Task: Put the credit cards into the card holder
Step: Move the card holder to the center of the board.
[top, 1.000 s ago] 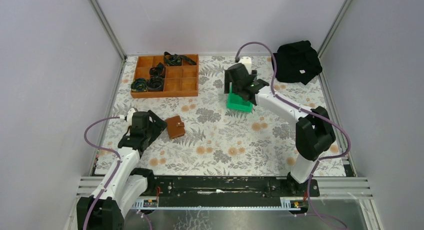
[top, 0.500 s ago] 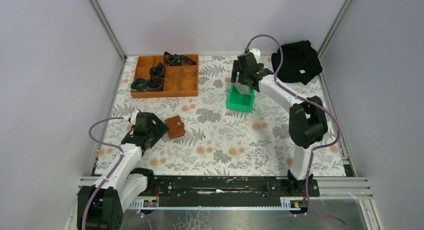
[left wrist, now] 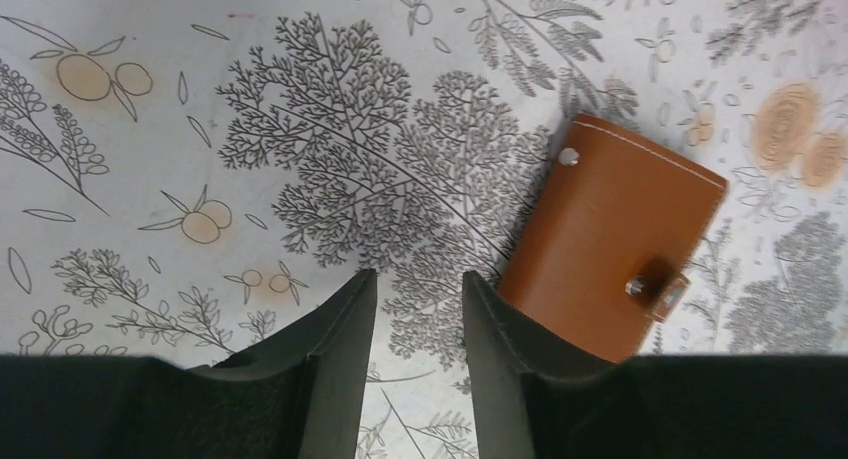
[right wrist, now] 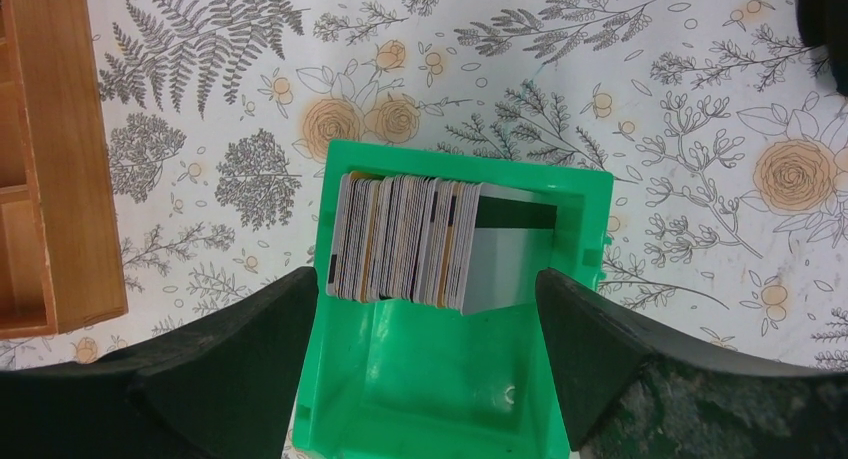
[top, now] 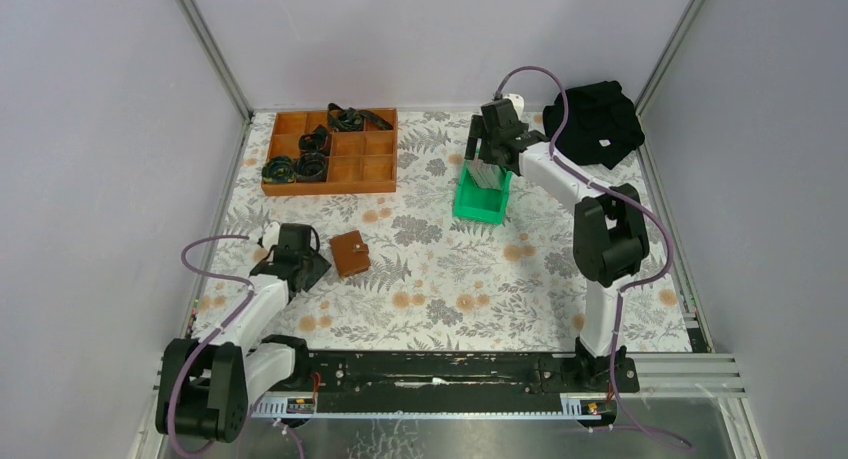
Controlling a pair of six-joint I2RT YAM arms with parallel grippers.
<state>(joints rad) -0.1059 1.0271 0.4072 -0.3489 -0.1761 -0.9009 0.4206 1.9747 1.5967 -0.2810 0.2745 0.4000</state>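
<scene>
Right end effector point(right wrist: 422, 279) wide open, holding nothing, straddling green bin point(right wrist: 440, 389). Credit cards point(right wrist: 400, 241) stacked on edge straight ahead, between its fingers. Probably best to pinch one end card, not whole pack.

Left end effector point(left wrist: 417, 279) half open, empty. Card holder point(left wrist: 610, 244) folded shut, just to its right on counter point(left wrist: 200, 79).

Wrist views show card edges and snap tab. Top view only gives layout.

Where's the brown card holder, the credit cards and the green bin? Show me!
card holder point(left wrist: 610, 249): left wrist view, middle of its leather cover.
credit cards point(right wrist: 420, 241): right wrist view, middle of the stack.
green bin point(right wrist: 440, 399): right wrist view, its bare floor.
</scene>
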